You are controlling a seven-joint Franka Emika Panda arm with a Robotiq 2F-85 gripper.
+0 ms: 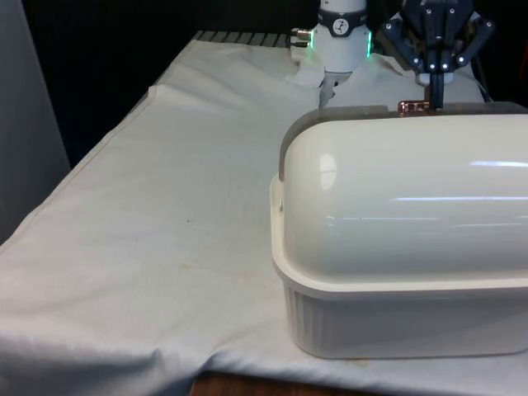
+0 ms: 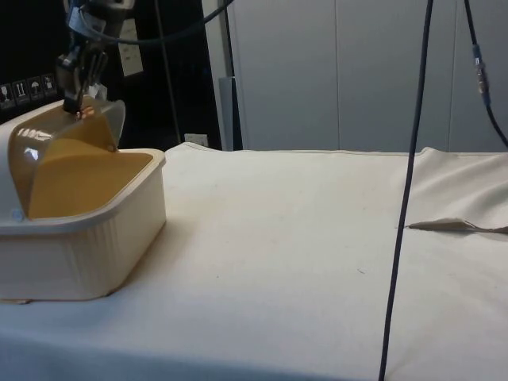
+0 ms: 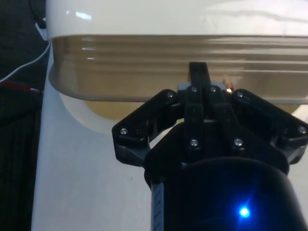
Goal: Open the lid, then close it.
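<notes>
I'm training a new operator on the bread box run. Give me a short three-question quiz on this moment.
1. True or false: the claw is at the copper handle on the lid's edge.
2. In the side view, the lid is: A) fully shut, B) raised partway, C) lying off on the cloth.
3. Fill in: the bread box stands at the front view's ____.

Key: 1 true. 2 B: the translucent brown lid stands up over the cream base. 3 right.
</notes>
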